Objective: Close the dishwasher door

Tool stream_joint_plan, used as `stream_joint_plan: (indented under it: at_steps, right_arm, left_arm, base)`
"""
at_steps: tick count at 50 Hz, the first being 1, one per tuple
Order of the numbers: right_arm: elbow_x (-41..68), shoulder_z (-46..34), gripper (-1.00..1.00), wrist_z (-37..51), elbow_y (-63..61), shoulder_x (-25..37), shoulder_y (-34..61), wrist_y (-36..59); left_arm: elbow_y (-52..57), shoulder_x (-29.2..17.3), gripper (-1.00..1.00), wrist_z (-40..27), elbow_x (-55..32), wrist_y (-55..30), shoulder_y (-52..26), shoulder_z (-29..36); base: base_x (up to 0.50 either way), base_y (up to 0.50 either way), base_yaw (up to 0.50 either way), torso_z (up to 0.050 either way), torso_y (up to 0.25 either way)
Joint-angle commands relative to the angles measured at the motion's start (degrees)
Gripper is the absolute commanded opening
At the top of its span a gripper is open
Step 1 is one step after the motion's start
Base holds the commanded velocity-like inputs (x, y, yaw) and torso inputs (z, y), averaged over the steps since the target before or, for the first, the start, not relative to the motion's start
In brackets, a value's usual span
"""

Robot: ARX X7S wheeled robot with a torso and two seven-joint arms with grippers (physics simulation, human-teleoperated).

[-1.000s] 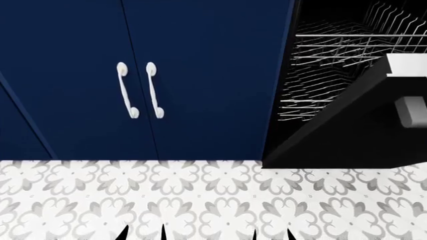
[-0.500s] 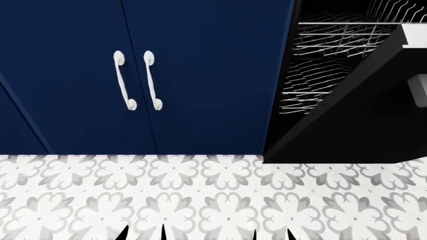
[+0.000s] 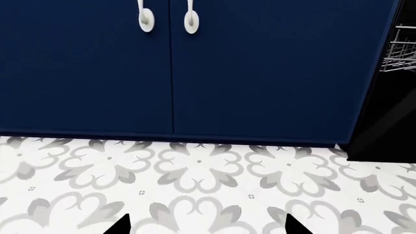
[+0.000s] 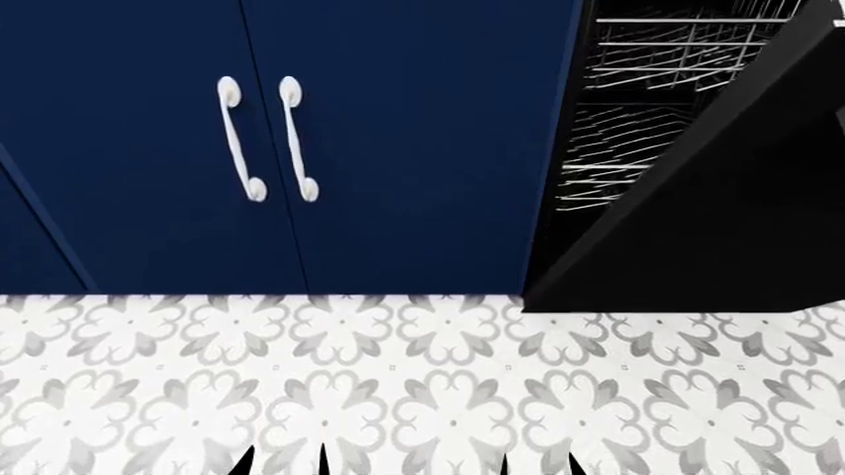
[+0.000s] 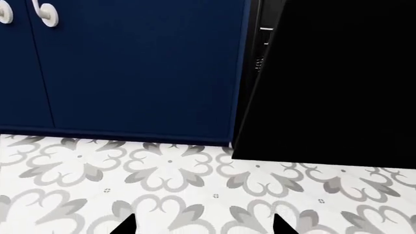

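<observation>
The dishwasher door [image 4: 719, 218] is a matte black panel at the right of the head view, hanging part open and tilted out from the machine. Its control strip and handle are out of view. It fills the upper right of the right wrist view as a black slab [image 5: 331, 83], and its edge [image 3: 390, 122] shows in the left wrist view. My left gripper [image 4: 281, 463] [image 3: 206, 225] and right gripper [image 4: 537, 463] [image 5: 204, 225] show only as black fingertips low over the floor. Both are open, hold nothing, and are well short of the door.
Silver wire racks [image 4: 647, 99] [image 3: 400, 53] show inside the dishwasher behind the door. Navy blue cabinet doors [image 4: 396, 148] with two white curved handles [image 4: 264, 139] stand to the left. A grey-and-white patterned tile floor [image 4: 422, 386] lies between me and the cabinets.
The head view has shifted: cabinets and door sit higher in the picture, and the door's white strip and grey handle have slid out at the upper right. The fingertips look unchanged.
</observation>
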Motion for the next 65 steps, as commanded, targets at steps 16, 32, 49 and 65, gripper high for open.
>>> stream_joint_plan:
  at_steps: [16, 32, 49, 65]
  right_arm:
    - [0.03, 0.16, 1.0, -0.18, -0.01, -0.02, 0.09, 0.06]
    - [0.02, 0.13, 1.0, -0.12, -0.01, -0.02, 0.04, 0.03]
    - [0.04, 0.06, 1.0, -0.08, -0.01, -0.02, 0.02, -0.03]
    - [0.03, 0.15, 1.0, -0.13, -0.01, -0.05, -0.04, -0.13]
  left_arm:
    - [0.01, 0.0, 1.0, -0.01, 0.0, 0.0, 0.0, 0.01]
    - [0.01, 0.0, 1.0, -0.01, 0.0, 0.0, 0.0, 0.01]
    - [0.01, 0.01, 1.0, 0.43, -0.22, -0.3, -0.11, -0.34]
    - [0.01, 0.18, 1.0, 2.09, -0.57, 0.01, -0.09, -1.63]
  base:
    - [0.0, 0.0, 0.0, -0.05, 0.0]
    - [0.0, 0.0, 0.0, -0.05, 0.0]
    - [0.0, 0.0, 0.0, -0.05, 0.0]
    - [0.0, 0.0, 0.0, -0.044, 0.0]
